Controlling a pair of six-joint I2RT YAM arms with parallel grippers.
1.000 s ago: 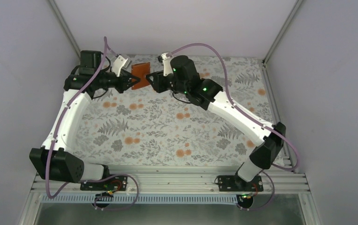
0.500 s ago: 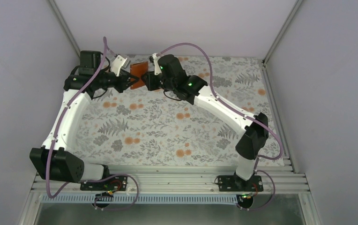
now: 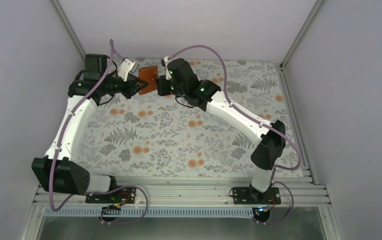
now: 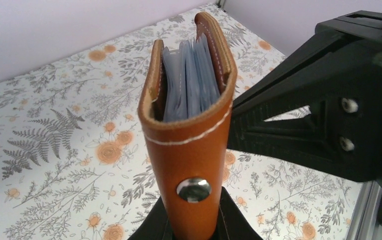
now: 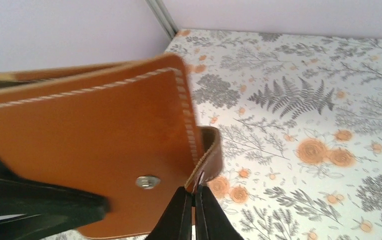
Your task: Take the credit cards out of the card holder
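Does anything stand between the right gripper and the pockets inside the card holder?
Yes. The card holder has its brown leather cover nearly closed around the pale pockets. The right gripper is outside the cover, shut on the snap tab. No card is visible.

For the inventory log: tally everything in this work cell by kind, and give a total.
card holder: 1
pincers: 2, the left pincer and the right pincer
floral table cover: 1
credit cards in view: 0
Total: 4
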